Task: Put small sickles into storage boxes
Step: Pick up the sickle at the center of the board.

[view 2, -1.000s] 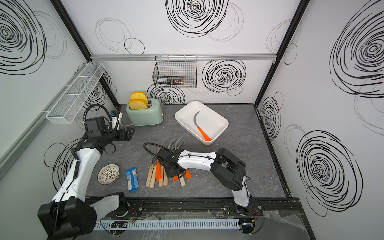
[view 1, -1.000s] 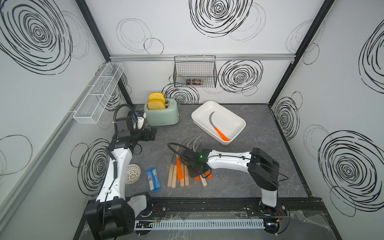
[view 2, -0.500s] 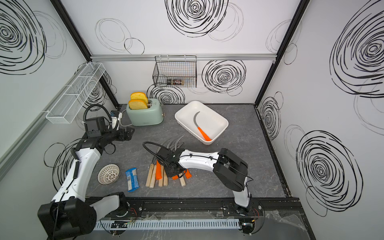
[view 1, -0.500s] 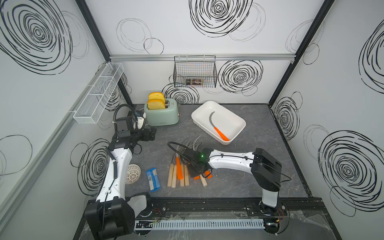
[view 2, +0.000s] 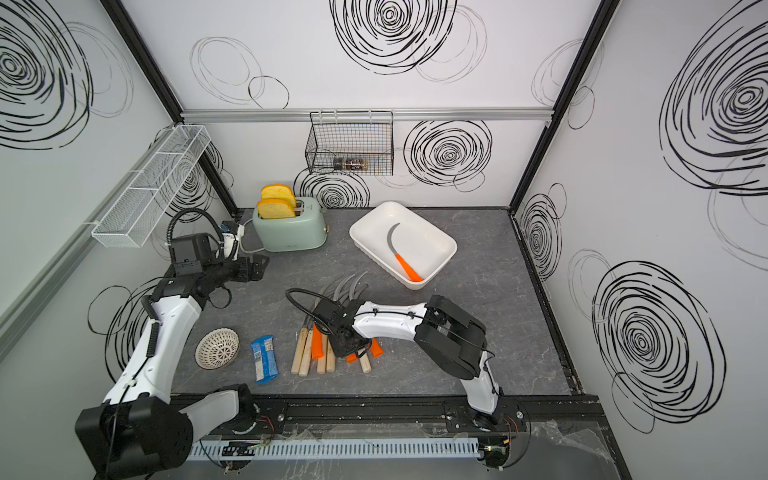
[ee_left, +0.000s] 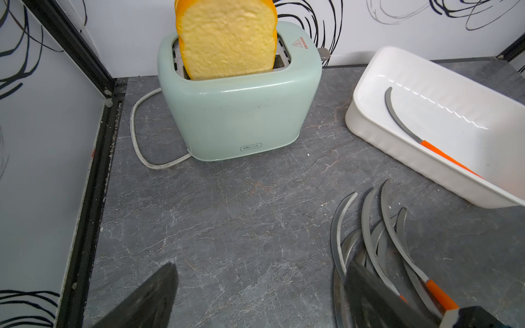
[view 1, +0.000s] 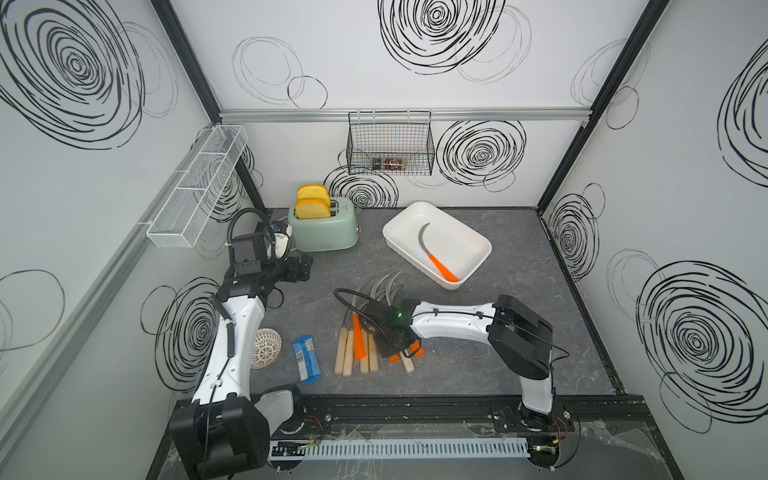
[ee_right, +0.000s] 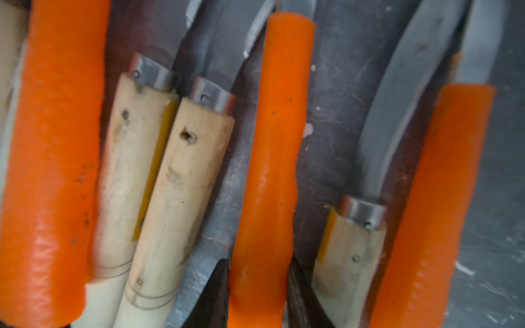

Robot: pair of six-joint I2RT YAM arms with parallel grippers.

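Right claw (ee_right: 258,272): closed narrowly on the orange handle of the clamped sickle (ee_right: 272,159), with a dark finger pressed to each side of it; it is lowered onto the heap.
Left claw (ee_left: 260,264): held wide with nothing between its fingers (over the desk's left side, just in front of the toaster (view 1: 324,230)).
Small sickles (view 1: 365,332): heaped at the front middle of the desk (view 1: 540,332); the handle ends are turned toward the front edge and stop short of it, while the grey blades are fanned toward the back.
Storage box (view 1: 457,239): set askew toward the back edge, right of the middle; its near corner is close to the blade tips but apart from them.
Boxed sickle (view 1: 432,255): laid on the floor of the box, its orange handle run toward the box's near corner.
Open room: bare grey surface is seen from the heap across to the right edge, and a broad strip is left between the toaster and the blade tips.
Crowded side: a blue packet (view 1: 306,359) and a white perforated bowl (view 1: 266,348) are found between the heap and the left edge (both toward the front).
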